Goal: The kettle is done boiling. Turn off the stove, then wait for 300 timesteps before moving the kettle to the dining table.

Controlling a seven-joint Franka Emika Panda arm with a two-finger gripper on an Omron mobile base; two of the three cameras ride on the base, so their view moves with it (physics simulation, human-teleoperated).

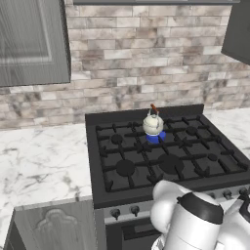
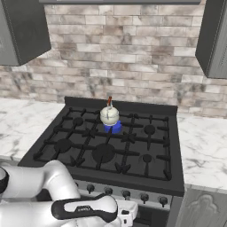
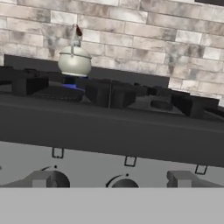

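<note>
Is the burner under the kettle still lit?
Lit: a blue flame glows beneath the kettle on the stove.

place: kitchen | cues: stove point(image 1: 166, 156) (gas), marble counter point(image 1: 44, 166), brick wall point(image 2: 124, 53), cabinets point(image 1: 29, 39)

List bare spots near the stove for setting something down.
Free: marble counter left of the stove, between range edge and brick wall; counter on its right. Front grates are bare. Crowded: rear middle burner, where the kettle sits over a blue flame.
</note>
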